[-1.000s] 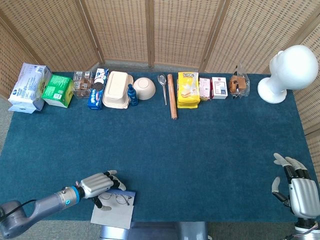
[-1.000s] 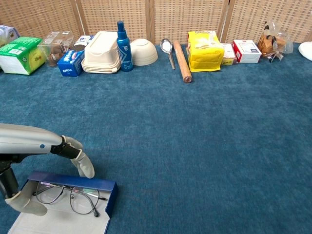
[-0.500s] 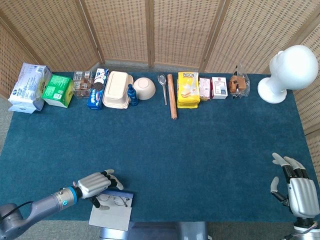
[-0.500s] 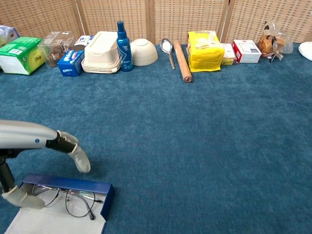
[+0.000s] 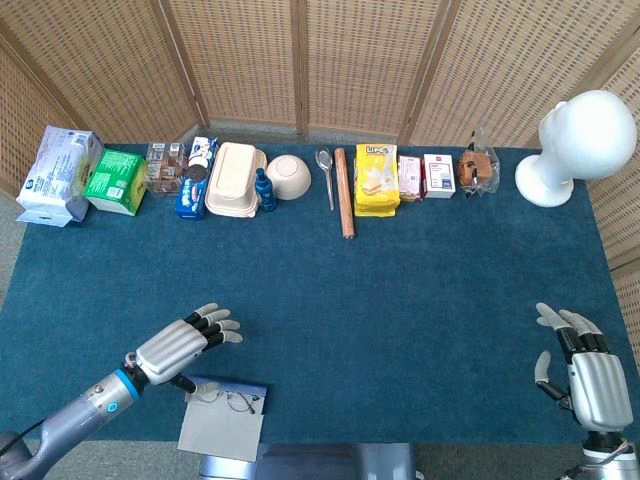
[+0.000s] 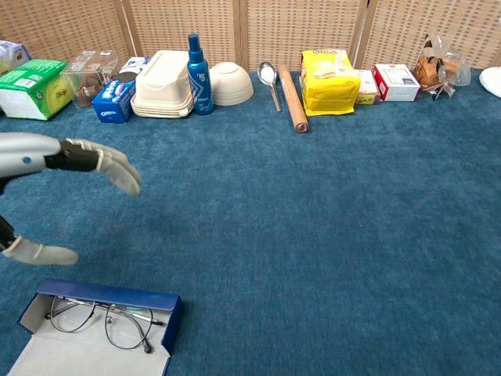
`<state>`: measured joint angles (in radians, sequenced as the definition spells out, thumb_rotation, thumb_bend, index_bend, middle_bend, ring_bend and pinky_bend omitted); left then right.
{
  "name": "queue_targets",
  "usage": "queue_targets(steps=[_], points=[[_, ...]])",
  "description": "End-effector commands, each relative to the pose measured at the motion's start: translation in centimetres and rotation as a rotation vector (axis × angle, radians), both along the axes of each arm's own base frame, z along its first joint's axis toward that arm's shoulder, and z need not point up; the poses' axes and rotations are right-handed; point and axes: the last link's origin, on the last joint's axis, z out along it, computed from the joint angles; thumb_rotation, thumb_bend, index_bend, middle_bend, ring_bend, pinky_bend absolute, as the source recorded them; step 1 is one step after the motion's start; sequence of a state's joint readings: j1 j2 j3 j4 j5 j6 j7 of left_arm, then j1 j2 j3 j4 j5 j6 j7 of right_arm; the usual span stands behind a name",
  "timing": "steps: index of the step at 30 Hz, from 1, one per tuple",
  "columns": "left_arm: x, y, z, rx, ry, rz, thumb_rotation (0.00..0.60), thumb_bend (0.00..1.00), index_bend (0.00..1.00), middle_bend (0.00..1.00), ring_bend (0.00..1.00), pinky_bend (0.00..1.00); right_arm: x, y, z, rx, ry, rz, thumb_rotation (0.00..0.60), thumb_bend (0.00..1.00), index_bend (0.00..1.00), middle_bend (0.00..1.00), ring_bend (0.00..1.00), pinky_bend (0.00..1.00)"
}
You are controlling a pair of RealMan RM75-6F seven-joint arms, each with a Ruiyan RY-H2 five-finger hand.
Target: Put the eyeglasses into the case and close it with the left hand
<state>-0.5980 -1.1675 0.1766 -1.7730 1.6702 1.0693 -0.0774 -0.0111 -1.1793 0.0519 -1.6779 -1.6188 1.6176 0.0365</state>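
Two hands show, neither holding anything. Across the blue table [image 6: 329, 219], the left hand [image 5: 182, 345] hovers with fingers spread above the open case [image 6: 94, 333] at the near edge, rising and drawing back from it. The right hand [image 5: 585, 375] idles open, well apart. Inside the case, the eyeglasses [image 6: 98, 323] lie flat.

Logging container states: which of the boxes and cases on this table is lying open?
Only the blue eyeglasses case at the near left edge is open, wire-framed eyeglasses inside. The cream clamshell box and small red-and-white box in the back row are closed.
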Motion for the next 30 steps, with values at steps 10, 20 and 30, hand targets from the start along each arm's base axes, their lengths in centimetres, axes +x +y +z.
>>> queue_targets(steps=[10, 20, 30], points=[[-3.5, -7.7, 2.1, 0.200, 0.006, -0.049, 0.462, 0.20, 0.14, 0.10, 0.03, 0.00, 0.9, -2.6, -1.0, 0.039, 0.019, 0.055, 0.505, 0.68, 0.11, 0.29, 0.16, 0.20], [-6.1, -12.4, 2.6, 0.270, 0.124, -0.027, 0.481, 0.20, 0.10, 0.05, 0.00, 0.00, 2.1, -5.3, -1.7, 0.046, 0.026, 0.124, 0.501, 0.65, 0.08, 0.27, 0.12, 0.17], [-8.4, -17.0, 1.1, 0.358, 0.259, -0.128, 0.481, 0.20, 0.07, 0.02, 0.00, 0.00, 3.9, -8.3, -2.9, 0.115, 0.004, 0.234, 0.506, 0.65, 0.06, 0.26, 0.11, 0.16]])
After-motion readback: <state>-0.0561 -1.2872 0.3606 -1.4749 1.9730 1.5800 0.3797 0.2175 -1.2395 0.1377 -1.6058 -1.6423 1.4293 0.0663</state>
